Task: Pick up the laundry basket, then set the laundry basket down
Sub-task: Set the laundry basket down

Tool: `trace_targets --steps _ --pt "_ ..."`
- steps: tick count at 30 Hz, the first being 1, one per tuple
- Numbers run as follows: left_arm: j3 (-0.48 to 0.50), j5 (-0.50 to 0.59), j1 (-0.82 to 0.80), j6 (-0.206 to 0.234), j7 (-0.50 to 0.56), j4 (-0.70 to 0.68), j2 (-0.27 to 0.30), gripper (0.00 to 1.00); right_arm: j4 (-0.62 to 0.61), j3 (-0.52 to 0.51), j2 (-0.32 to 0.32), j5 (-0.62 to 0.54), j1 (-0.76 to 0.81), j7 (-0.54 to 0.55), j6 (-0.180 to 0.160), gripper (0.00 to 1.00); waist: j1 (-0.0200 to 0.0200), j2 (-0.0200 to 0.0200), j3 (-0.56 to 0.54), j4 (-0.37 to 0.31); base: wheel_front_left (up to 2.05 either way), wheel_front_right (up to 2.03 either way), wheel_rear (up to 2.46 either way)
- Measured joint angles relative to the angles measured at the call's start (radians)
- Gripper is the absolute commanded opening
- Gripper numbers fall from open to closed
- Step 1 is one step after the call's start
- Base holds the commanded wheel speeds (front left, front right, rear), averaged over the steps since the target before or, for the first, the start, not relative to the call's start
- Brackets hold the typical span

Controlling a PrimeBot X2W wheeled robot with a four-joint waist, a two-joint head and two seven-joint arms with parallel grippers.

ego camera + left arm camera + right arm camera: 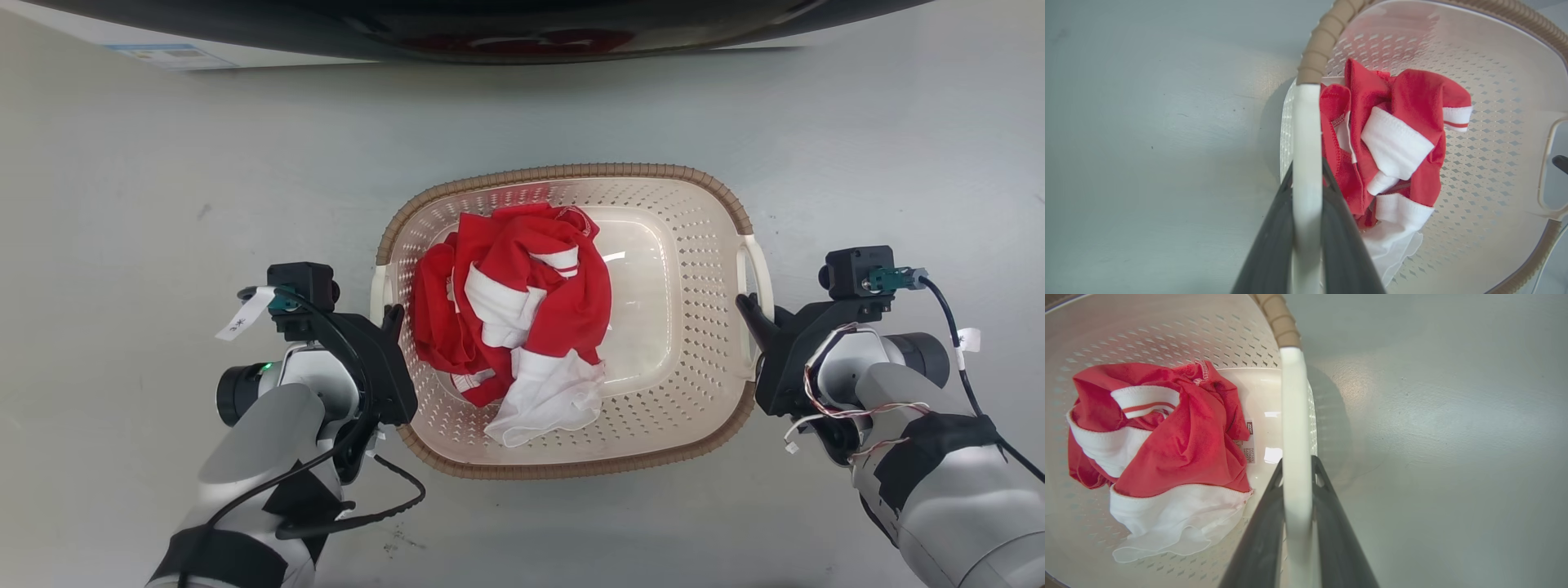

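Note:
The laundry basket (571,173), cream perforated plastic with a brown woven-look rim, sits in the middle of the head view. My left gripper (390,315) is shut on its white left handle (1306,122), one dark finger on each side of the bar. My right gripper (748,307) is likewise shut on the white right handle (1294,396). In the wrist views the left gripper (1307,168) and right gripper (1297,462) both pinch their handle bars. I cannot tell whether the basket rests on the floor or hangs just above it.
A crumpled red and white garment (522,314) lies in the basket's left half. A dark curved front of a white appliance (490,28) runs along the top edge. Pale grey floor (163,204) surrounds the basket on all sides.

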Motion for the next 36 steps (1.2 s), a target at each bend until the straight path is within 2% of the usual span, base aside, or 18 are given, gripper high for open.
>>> trace_targets --steps 6,7,8,21,36 --pt "-0.016 -0.009 -0.002 0.000 0.000 0.001 0.001 0.00 0.002 0.007 0.001 0.002 -0.011 -0.014 0.000 0.00 0.0000 0.0000 0.006 -0.001 0.00 0.00 0.00" --pt "-0.017 -0.011 -0.004 0.000 0.000 0.001 0.002 0.41 0.001 0.011 0.000 0.002 -0.013 -0.016 0.000 0.40 0.0000 0.0001 0.007 -0.001 0.00 0.00 0.00" --pt "-0.019 -0.017 -0.008 0.000 0.000 0.001 0.002 0.99 0.000 0.013 0.000 0.002 -0.014 -0.025 0.000 1.00 0.0000 0.0000 0.007 -0.001 0.00 0.00 0.00" --pt "-0.040 -0.040 -0.020 -0.003 -0.023 0.021 0.004 1.00 -0.001 0.037 -0.007 -0.004 -0.020 -0.105 0.000 1.00 0.0000 0.0000 -0.029 0.006 0.00 0.00 0.00" --pt "-0.068 0.011 -0.002 -0.009 -0.148 0.056 0.011 1.00 0.021 0.054 0.002 -0.005 0.041 -0.185 0.000 1.00 -0.0001 0.0000 -0.154 0.003 0.00 0.00 0.00"
